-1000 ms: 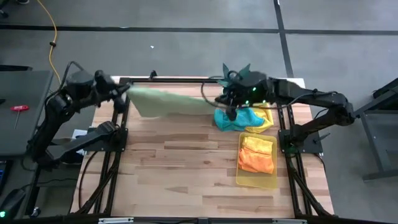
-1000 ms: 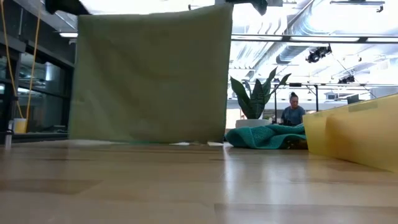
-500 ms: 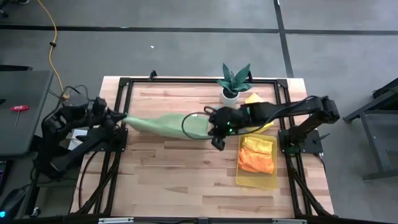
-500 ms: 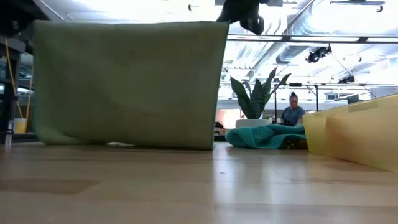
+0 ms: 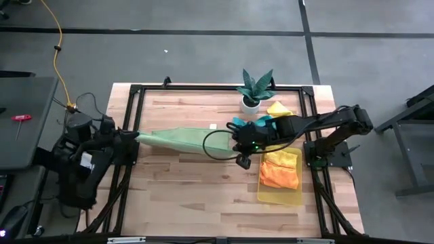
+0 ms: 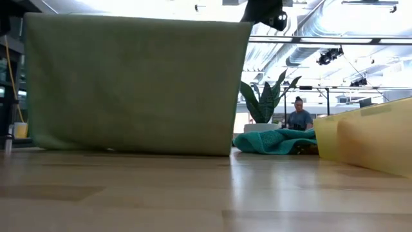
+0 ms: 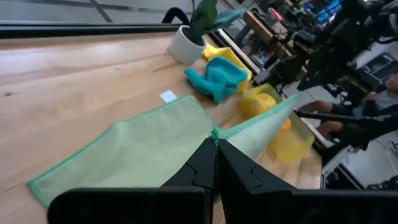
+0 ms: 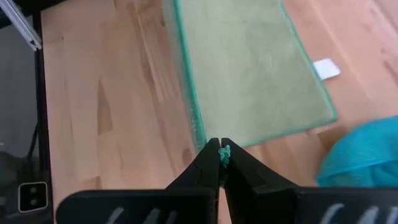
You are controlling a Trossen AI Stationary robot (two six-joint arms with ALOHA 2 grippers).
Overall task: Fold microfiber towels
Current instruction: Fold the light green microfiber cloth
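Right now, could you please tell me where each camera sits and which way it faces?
High: overhead, looking down on both arms, pale green towel stretched between them.
Low: tabletop height, facing the hanging towel and room.
Left wrist: past left pincer shut on towel corner.
Right wrist: past right pincer shut on towel edge.
Shared: all show that towel; high and low, the plant.

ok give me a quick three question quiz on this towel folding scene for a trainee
1. True or false: both hands are shut on corners of the pale green towel.
2. Which item lies in the yellow tray? A) teal towel B) orange towel C) plant
3. Fill in: the teal towel lies on the table near the potted ____.

Key
1. True: the left hand and the right hand each pinch a corner, holding the towel stretched between them.
2. B: the orange towel.
3. plant.
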